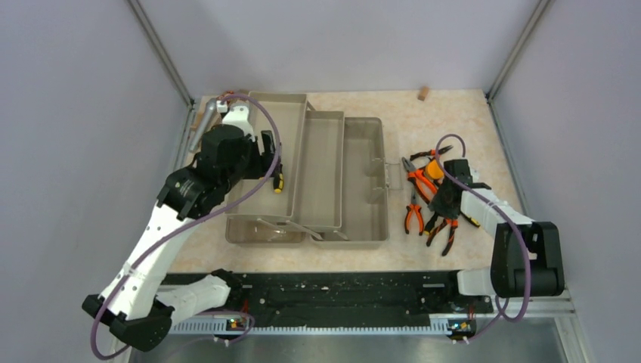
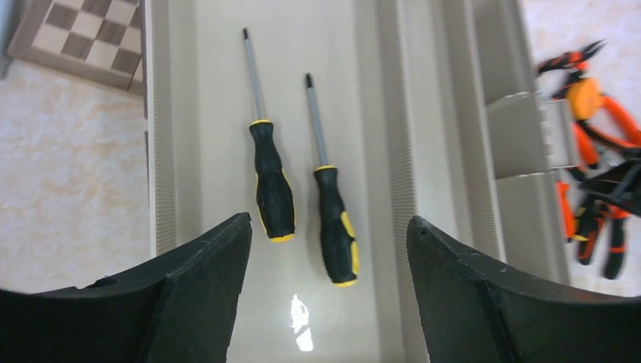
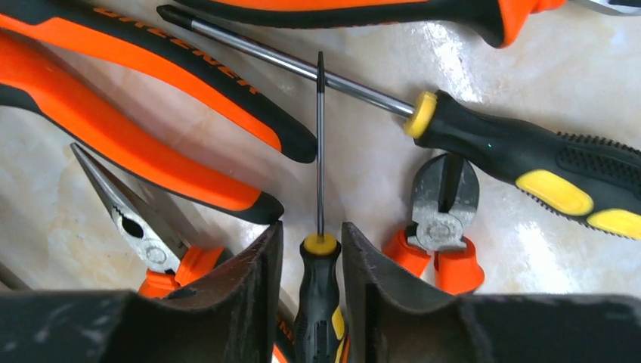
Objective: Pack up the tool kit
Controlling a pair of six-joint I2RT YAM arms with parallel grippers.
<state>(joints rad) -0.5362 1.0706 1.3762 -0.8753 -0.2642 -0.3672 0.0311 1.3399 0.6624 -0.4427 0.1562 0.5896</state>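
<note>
Right wrist: R tool (image 3: 311,227) straddles screwdriver (image 3: 317,302), clamp unclear, hndl cut off; L tool (image 2: 329,219) apart

Orange pliers handle (image 3: 151,53) bears black lettering, partly readable.

Bright, even overhead light — sharp frames, glare spot on tray (image 2: 302,318).
</note>
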